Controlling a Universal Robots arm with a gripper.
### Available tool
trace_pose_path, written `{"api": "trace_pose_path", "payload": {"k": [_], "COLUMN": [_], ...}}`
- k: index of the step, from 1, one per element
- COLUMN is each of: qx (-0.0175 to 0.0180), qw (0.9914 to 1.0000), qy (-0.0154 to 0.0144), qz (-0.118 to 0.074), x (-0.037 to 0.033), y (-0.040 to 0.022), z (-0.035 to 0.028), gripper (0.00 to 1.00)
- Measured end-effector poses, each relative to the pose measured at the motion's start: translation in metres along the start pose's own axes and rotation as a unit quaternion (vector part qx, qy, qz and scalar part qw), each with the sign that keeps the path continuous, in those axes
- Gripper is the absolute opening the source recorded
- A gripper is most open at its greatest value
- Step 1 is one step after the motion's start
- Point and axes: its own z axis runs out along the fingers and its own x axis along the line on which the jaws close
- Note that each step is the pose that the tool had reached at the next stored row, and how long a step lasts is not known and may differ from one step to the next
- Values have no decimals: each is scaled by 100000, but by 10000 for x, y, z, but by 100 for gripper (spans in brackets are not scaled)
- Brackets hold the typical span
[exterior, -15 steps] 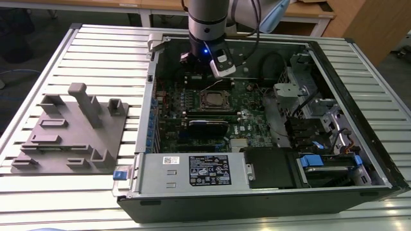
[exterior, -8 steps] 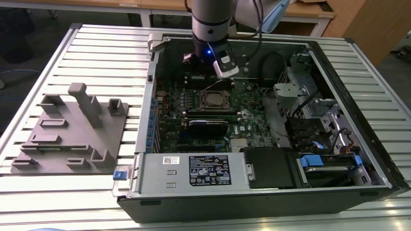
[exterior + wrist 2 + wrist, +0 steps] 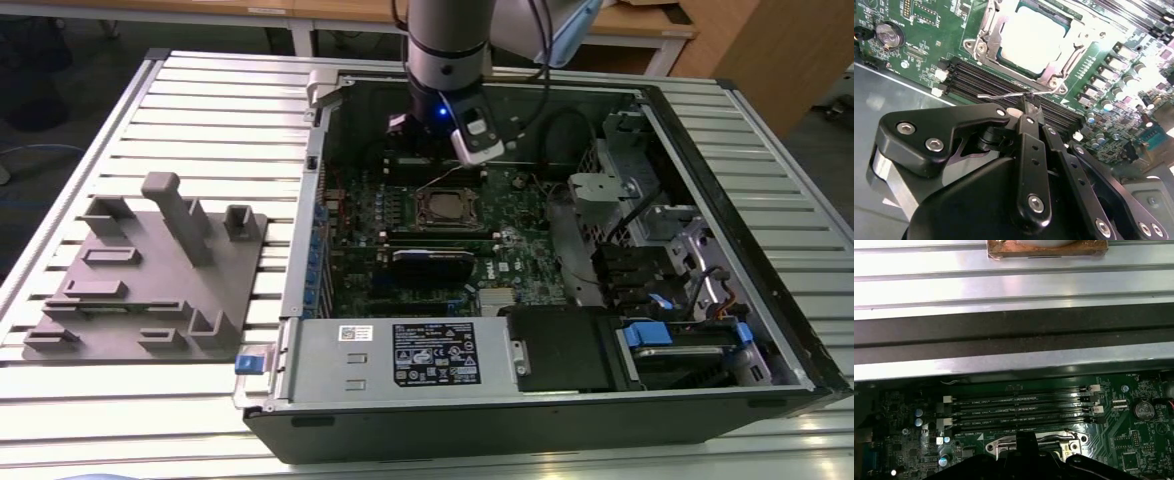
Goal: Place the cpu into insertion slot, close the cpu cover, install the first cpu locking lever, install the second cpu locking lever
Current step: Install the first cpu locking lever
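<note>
Open computer case (image 3: 534, 425) on slatted counter (image 3: 200, 90). At its centre, insertion slot (image 3: 447, 208); cpu (image 3: 1031, 42) seated, cpu cover (image 3: 985, 37) seemingly down. At twelve o'clock from slot, claw (image 3: 1027, 101) pinched narrow on thin locking lever (image 3: 999, 95). Probably first-lever step; calls for steady press and hooking.

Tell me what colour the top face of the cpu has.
Silver-grey, shining bright under the light; the cpu shows best in the second wrist view.
</note>
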Motion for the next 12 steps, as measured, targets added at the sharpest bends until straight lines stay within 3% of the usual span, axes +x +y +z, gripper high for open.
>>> {"api": "trace_pose_path", "payload": {"k": [8, 12], "qx": [-7, -3], "qw": [100000, 100000], "qy": [-3, 0], "qz": [0, 0], "x": [-8, -7], "y": [-1, -7], "z": [8, 42], "gripper": [11, 11]}}
